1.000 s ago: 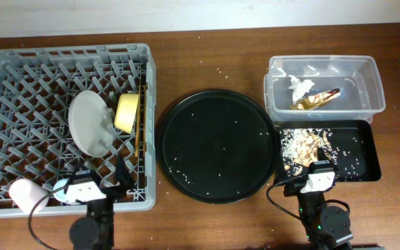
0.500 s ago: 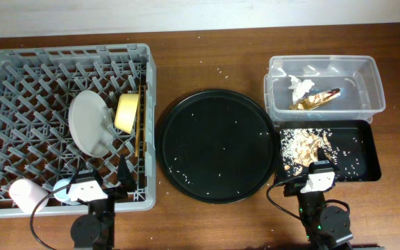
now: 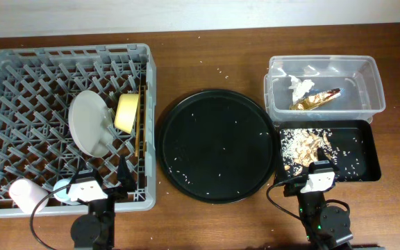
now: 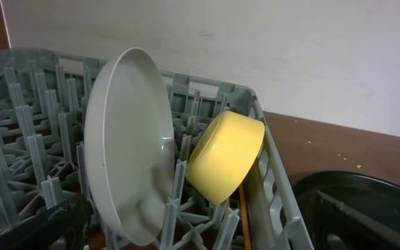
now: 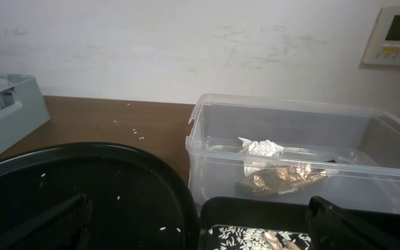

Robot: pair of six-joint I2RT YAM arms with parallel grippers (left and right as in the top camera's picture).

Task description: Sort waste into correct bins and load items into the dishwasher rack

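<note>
Left gripper (image 4: 189, 208) hangs with its dark fingers spread wide and nothing between them, over the near edge of the large square grey plastic rack (image 3: 68, 50), which sits to the left of the big round black tray (image 3: 214, 92) on the brown wooden table (image 3: 207, 48). Look into that rack: the round light grey plate (image 3: 89, 125) stands on edge between the pegs, tilted, and the small yellow bowl (image 3: 126, 112) leans on its side close against it, by the rack wall nearest the round tray. In the rack's near corner farthest from the round tray, the small pink cup (image 3: 23, 194) lies on its side, and the small light blue cup (image 3: 62, 191) sits just beside it, partly hidden under the left arm. Over to the right gripper (image 5: 198, 205): fingers apart too, holding nothing, raised over the near edge of the black rectangular tray, right of the round tray. Right of the round tray, on the far side, the clear rectangular plastic tub (image 3: 373, 83) holds the crumpled white tissue (image 3: 299, 86) and the long gold-brown shiny wrapper (image 3: 318, 98), lying side by side. Just nearer, touching the tub, the shallow black rectangular tray (image 3: 367, 149) carries the beige food scraps (image 3: 307, 144) and white rice-like grains (image 3: 292, 144). A few white specks (image 3: 186, 167) dot the round tray itself.
</note>
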